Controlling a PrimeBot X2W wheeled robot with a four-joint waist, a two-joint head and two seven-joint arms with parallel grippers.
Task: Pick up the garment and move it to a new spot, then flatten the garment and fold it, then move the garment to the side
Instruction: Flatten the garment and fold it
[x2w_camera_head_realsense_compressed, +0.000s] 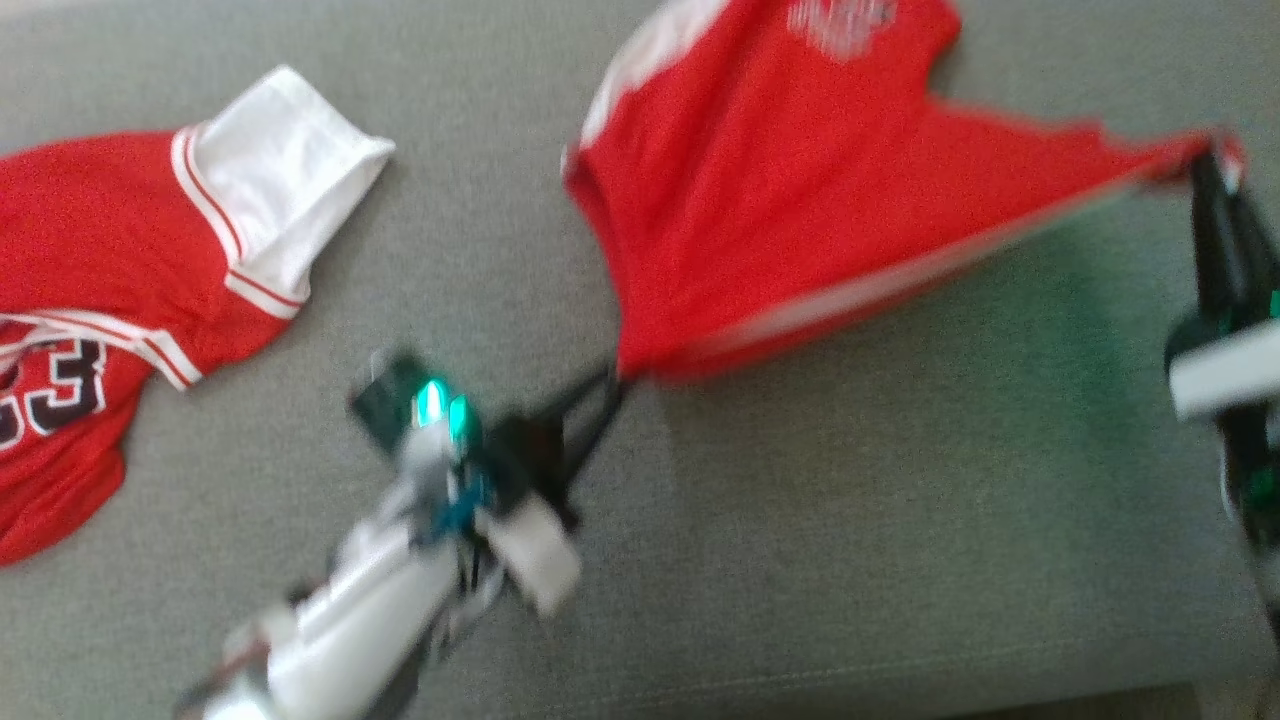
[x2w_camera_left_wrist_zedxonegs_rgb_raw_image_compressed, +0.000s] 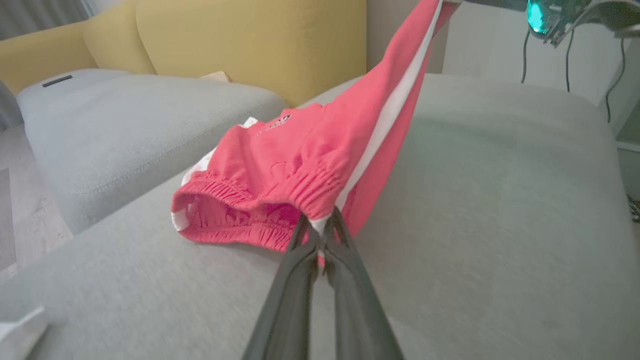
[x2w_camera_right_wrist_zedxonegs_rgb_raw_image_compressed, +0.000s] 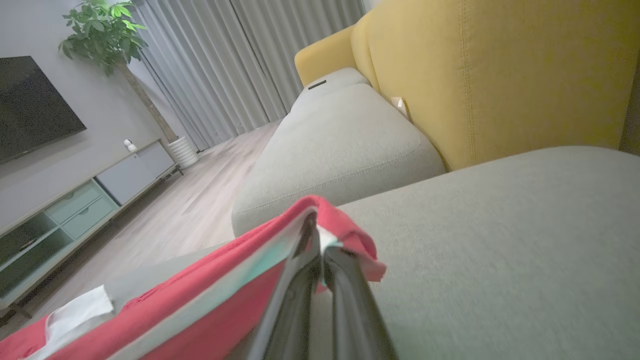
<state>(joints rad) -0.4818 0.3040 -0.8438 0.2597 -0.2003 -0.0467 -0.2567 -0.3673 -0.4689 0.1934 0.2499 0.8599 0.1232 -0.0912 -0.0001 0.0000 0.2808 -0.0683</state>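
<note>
The garment (x2w_camera_head_realsense_compressed: 800, 190) is a pair of red shorts with a white side stripe, held stretched above the grey sofa cushion (x2w_camera_head_realsense_compressed: 900, 500). My left gripper (x2w_camera_head_realsense_compressed: 612, 382) is shut on its elastic waistband corner; in the left wrist view that gripper (x2w_camera_left_wrist_zedxonegs_rgb_raw_image_compressed: 320, 230) pinches the shorts (x2w_camera_left_wrist_zedxonegs_rgb_raw_image_compressed: 300, 160) where the stripe meets the band. My right gripper (x2w_camera_head_realsense_compressed: 1215, 165) is shut on the opposite corner at the far right. In the right wrist view the right gripper (x2w_camera_right_wrist_zedxonegs_rgb_raw_image_compressed: 320, 245) clamps the red hem (x2w_camera_right_wrist_zedxonegs_rgb_raw_image_compressed: 345, 230). The cloth between the two grips is taut, and the rest hangs toward the cushion.
A red and white jersey (x2w_camera_head_realsense_compressed: 130, 300) with a dark number lies flat on the cushion at the left. Yellow sofa backrests (x2w_camera_left_wrist_zedxonegs_rgb_raw_image_compressed: 250, 45) stand behind. A second grey cushion (x2w_camera_right_wrist_zedxonegs_rgb_raw_image_compressed: 345, 145), wooden floor and a TV cabinet (x2w_camera_right_wrist_zedxonegs_rgb_raw_image_compressed: 75, 210) lie beyond.
</note>
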